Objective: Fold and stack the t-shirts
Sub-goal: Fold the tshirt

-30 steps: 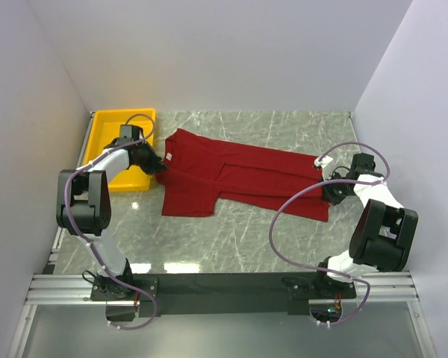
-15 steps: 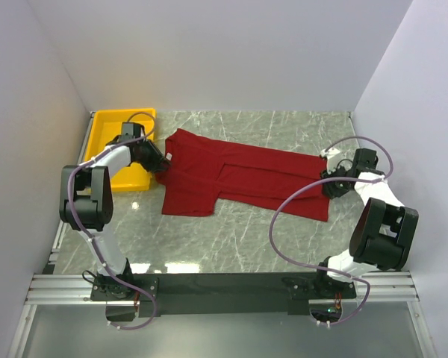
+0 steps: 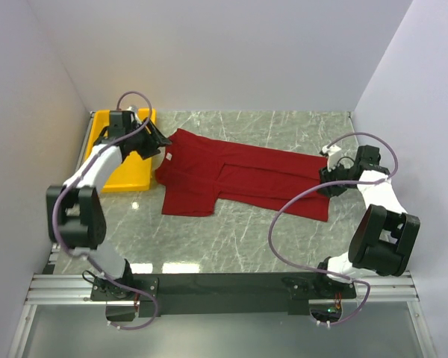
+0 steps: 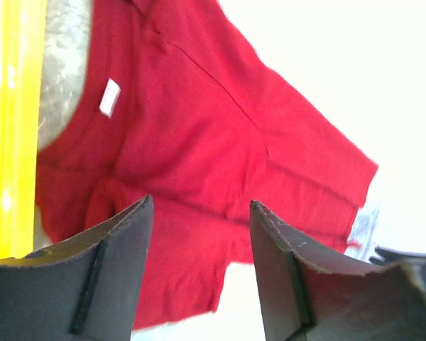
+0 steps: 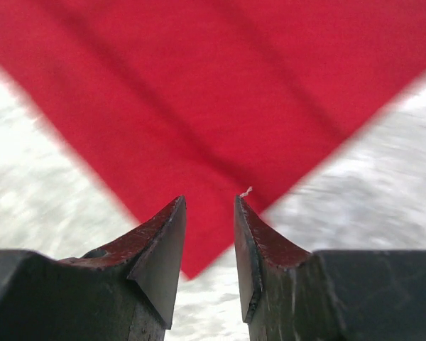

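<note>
At either end of the t-shirt (image 3: 239,179), the left tool (image 3: 158,143) and right tool (image 3: 325,174) stand apart, empty; recommend gripping matched corners and folding over evenly, edges aligned.

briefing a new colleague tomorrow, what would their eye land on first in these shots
The dark red t-shirt stands out first, stretched across the middle of the marbled table with its collar to the left. Next comes the bright yellow tray in the far left corner. An open claw hovers at each end: the left claw by the collar, the right claw over a hem corner.
</note>
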You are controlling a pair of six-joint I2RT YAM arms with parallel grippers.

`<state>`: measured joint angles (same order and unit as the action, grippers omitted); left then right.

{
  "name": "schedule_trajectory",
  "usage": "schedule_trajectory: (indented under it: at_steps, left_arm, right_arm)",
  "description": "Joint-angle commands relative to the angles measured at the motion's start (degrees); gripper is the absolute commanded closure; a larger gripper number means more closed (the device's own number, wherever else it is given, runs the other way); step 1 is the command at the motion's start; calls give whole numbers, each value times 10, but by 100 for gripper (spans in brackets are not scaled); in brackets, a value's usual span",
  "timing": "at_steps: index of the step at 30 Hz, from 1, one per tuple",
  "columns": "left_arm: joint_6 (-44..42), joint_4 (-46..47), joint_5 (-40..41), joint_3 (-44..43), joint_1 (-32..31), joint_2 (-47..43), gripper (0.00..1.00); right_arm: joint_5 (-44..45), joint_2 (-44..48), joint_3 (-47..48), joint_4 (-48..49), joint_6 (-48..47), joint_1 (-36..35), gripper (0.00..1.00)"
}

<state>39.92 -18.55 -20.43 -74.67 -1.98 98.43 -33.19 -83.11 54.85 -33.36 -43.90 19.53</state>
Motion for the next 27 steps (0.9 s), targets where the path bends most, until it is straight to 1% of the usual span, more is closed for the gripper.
schedule_trajectory:
  at_steps: [1, 2, 3, 4, 6, 7, 11, 14, 17, 18, 23, 24, 25, 26, 27]
  left_arm:
    - [-62, 5, -17, 47, -2, -107, 37]
    - [-65, -1, -19, 91, -2, -125, 37]
    - [-66, -15, -22, 116, -2, -161, 36]
    - [-64, -22, -21, 170, -3, -181, 35]
    - [-57, -34, -19, 222, -5, -233, 32]
    - [-48, -55, -12, 266, -7, -247, 31]
    - [-22, -76, 43, 344, -18, -299, 31]
    - [1, -66, 70, 368, -27, -301, 35]
    - [15, -48, 108, 368, -46, -273, 36]
    - [17, -45, 130, 364, -58, -249, 36]
    - [25, -27, 171, 338, -84, -185, 37]
    - [27, -24, 174, 337, -88, -173, 41]
    - [31, -22, 181, 335, -91, -169, 41]
    - [32, -18, 183, 335, -93, -165, 44]
    - [35, -16, 186, 337, -96, -160, 52]
  right_arm:
    - [-100, 36, 9, -115, -92, -11, 59]
    - [-103, 48, -7, -113, -87, -12, 60]
    - [-106, 56, -16, -108, -85, -12, 60]
    - [-108, 63, -25, -103, -76, -13, 60]
    - [-109, 80, -46, -97, -70, -14, 60]
    - [-111, 86, -51, -93, -63, -15, 60]
    - [-116, 103, -76, -83, -51, -17, 60]
    - [-125, 103, -78, -77, -41, -19, 60]
    - [-131, 102, -77, -73, -31, -21, 60]
    - [-132, 103, -77, -72, -29, -23, 60]
    - [-130, 115, -77, -74, -25, -22, 60]
    - [-129, 117, -77, -74, -24, -23, 60]
    - [-128, 120, -79, -74, -25, -23, 60]
    - [-128, 126, -83, -73, -24, -23, 60]
    - [-127, 130, -84, -72, -23, -23, 60]
